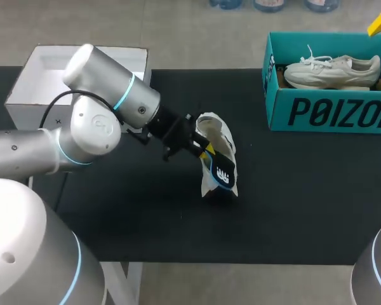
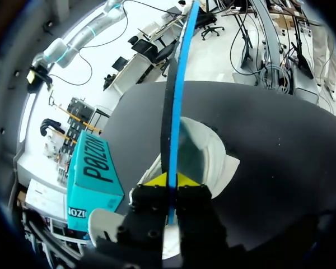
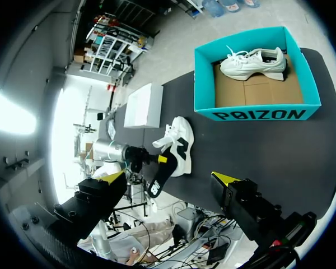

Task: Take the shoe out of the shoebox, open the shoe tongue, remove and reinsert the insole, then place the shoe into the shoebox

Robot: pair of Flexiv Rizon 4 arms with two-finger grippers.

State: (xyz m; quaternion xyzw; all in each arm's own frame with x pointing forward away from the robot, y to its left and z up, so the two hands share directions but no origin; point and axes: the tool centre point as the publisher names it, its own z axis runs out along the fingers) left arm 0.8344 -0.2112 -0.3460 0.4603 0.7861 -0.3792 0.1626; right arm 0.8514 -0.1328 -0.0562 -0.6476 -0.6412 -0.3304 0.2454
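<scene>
A white shoe with a black side mark lies on the black table near its middle. My left gripper is shut on a thin black insole with a blue edge, right beside the shoe. In the left wrist view the insole runs edge-on ahead of the left gripper, over the shoe's opening. Whether its far end is inside the shoe is hidden. My right gripper hangs open high above the table, far from the shoe and the insole.
A teal shoebox stands at the table's far right with a second white shoe inside. A white box lid sits at the far left. One yellow fingertip of my right arm shows above the shoebox.
</scene>
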